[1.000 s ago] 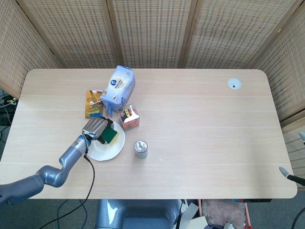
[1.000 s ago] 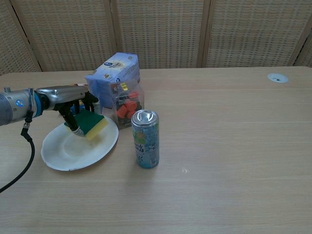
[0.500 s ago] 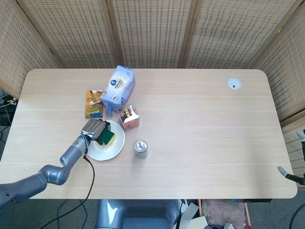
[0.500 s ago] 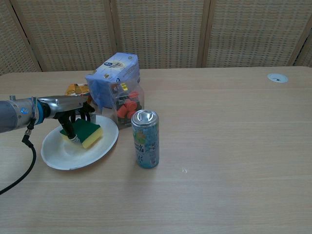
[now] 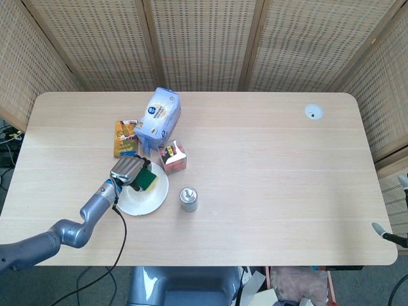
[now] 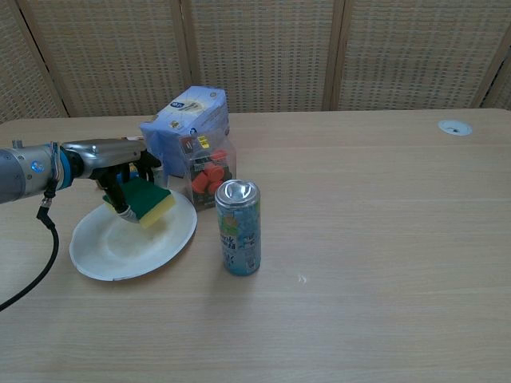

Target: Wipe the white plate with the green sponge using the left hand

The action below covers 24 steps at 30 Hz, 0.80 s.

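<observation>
1. The left hand [image 6: 120, 163] had its fingers [image 6: 118, 199] curled down around the green sponge [image 6: 146, 201], clamping it from above.
2. The sponge, green over yellow, sat tilted on the far part of the white plate [image 6: 112, 259], touching it.
3. The plate lay on the table [image 6: 359, 239], near the left front.
4. Just beside it stood a drink can [image 6: 239, 227]; behind were a clear box of red pieces [image 6: 209, 171] and a blue bag [image 6: 188, 124].
5. An orange packet [image 5: 124, 137] lay further left.
6. The right hand was at the right edge of the head view.
</observation>
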Motion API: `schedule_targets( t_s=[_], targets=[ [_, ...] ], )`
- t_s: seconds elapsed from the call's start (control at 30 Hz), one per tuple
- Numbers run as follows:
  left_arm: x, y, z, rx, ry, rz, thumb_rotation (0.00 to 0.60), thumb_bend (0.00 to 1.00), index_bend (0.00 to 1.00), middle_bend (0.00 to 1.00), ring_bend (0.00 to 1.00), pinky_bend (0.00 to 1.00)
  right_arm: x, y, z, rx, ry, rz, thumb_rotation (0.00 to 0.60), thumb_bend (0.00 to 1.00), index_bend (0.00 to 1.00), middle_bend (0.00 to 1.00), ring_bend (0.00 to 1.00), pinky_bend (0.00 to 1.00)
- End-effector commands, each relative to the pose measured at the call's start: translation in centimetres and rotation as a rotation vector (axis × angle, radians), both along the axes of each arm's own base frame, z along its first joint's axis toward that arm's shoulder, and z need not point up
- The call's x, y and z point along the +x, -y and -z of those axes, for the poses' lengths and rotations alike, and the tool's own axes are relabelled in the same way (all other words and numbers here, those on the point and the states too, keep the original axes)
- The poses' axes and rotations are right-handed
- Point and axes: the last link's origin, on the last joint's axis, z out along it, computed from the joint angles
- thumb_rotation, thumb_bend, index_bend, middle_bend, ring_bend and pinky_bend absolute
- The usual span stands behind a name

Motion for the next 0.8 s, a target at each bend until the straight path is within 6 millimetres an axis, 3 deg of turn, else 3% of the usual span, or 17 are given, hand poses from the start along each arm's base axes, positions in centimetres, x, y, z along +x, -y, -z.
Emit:
schedule_targets(
  t_s=[0.03, 0.23, 0.5, 0.6, 0.8],
  targets=[
    [0.4, -0.1, 0.3, -0.002, -0.001, 0.002, 0.6, 0.15, 0.49, 0.39, 0.3, 0.38, 0.0, 0.0, 0.0, 0.002, -0.002, -0.001, 0.6, 0.0, 0.0, 0.0, 0.0, 0.0],
    [0.3, 0.2, 2.3, -0.035, -0.019, -0.02, 0.6, 0.15, 0.49, 0.39, 0.3, 0.38, 0.0, 0.1, 0.2, 0.007, -0.003, 0.004, 0.6, 0.0, 0.0, 0.0, 0.0, 0.0],
    [-0.1, 0.2, 3.6, -0.058, -0.02, -0.046, 0.6, 0.15, 0.49, 0.39, 0.3, 0.38, -0.1, 0.2, 0.3, 0.011, -0.004, 0.008, 0.6, 0.0, 0.0, 0.0, 0.0, 0.0],
    [0.0, 0.2, 3.3, -0.048, 0.016, -0.054, 0.6, 0.15, 0.49, 0.39, 0.3, 0.38, -0.1, 0.2, 0.2, 0.009, -0.002, 0.007, 0.6, 0.0, 0.0, 0.0, 0.0, 0.0],
    [1.1, 0.2, 0.6, -0.024, 0.193, -0.081, 0.6, 0.16, 0.49, 0.39, 0.3, 0.38, 0.0, 0.0, 0.2, 0.012, 0.0, -0.002, 0.6, 0.0, 0.0, 0.0, 0.0, 0.0]
  ],
)
